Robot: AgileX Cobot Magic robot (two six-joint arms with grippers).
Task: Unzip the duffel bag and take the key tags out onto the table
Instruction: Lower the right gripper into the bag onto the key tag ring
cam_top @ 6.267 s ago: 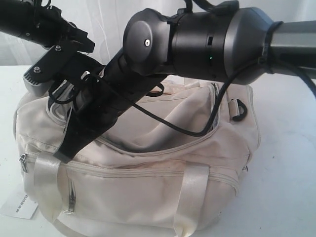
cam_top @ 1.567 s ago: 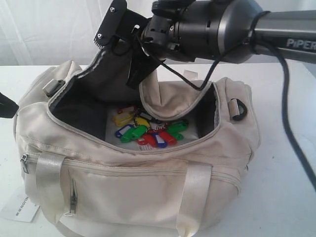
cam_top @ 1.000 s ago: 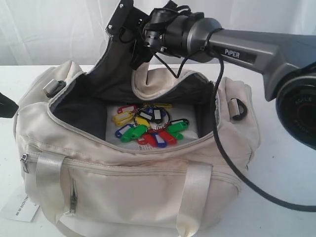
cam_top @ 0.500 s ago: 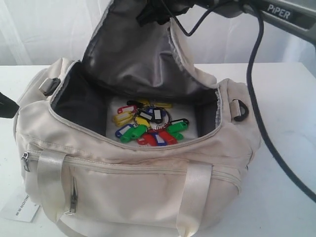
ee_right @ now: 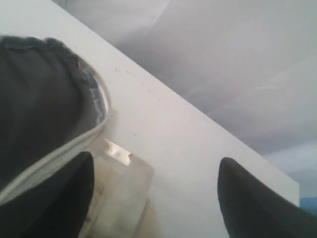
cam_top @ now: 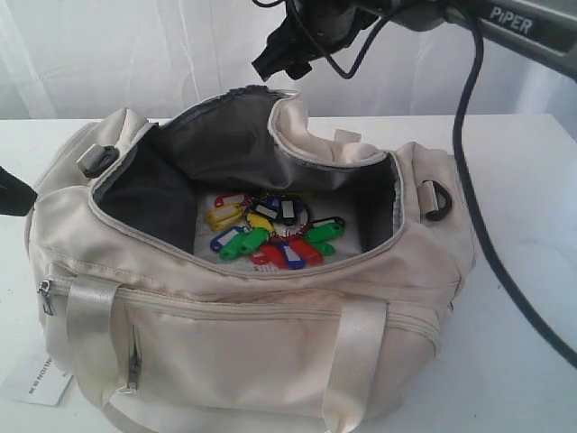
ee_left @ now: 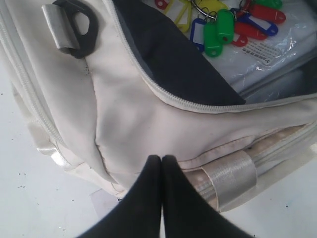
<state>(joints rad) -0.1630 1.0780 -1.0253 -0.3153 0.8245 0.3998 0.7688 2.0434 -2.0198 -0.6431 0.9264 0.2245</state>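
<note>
The cream duffel bag [cam_top: 270, 334] stands unzipped on the white table [cam_top: 523, 298], its grey-lined flap [cam_top: 234, 144] slumped over the back rim. The key tags [cam_top: 270, 236], red, green, blue and yellow, lie inside on a clear plastic packet. My right gripper [cam_top: 275, 63] hangs open above the flap, holding nothing. In the right wrist view the right gripper [ee_right: 156, 198] has its dark fingers [ee_right: 247, 198] wide apart over the flap lining [ee_right: 34, 99] and a strap. My left gripper [ee_left: 161, 161] is shut and empty, beside the bag's end [ee_left: 129, 129]; the key tags [ee_left: 223, 27] show beyond it.
A white paper label [cam_top: 36, 383] lies on the table at the bag's front left corner. Black D-rings sit at both bag ends [cam_top: 437, 200] [ee_left: 77, 20]. A cable [cam_top: 478, 225] from the right arm hangs down past the bag's right end. White curtain behind.
Half a second ago the right gripper held the flap high. It has let go, its fingers are apart, and the flap has dropped onto the back rim. The left gripper moved aside earlier.
</note>
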